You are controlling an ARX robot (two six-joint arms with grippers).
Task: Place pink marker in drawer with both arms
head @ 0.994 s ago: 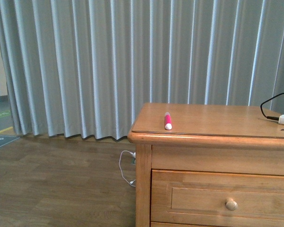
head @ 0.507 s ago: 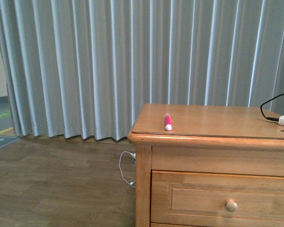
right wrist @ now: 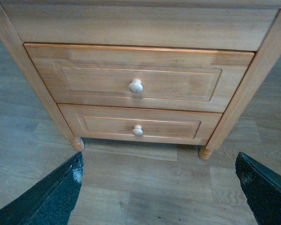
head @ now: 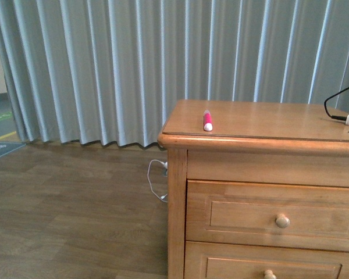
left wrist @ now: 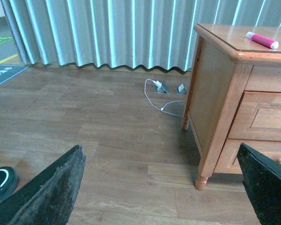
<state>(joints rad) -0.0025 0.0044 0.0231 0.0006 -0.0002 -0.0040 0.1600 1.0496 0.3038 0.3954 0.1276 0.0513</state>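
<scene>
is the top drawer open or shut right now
Shut. The drawer front sits flush in the cabinet frame in front and right wrist views, no gap showing. The pink marker lies on top of the cabinet.

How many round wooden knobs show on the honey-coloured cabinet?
2: the upper knob on the upper drawer, the lower knob on the shallower lower drawer. No others visible.

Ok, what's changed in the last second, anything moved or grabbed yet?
Only the front view shifted: the cabinet sits higher in frame and the lower drawer's knob now shows. Nothing grasped or released. The pink marker stays near the cabinet top's front left corner, and the upper drawer stays shut.
</scene>
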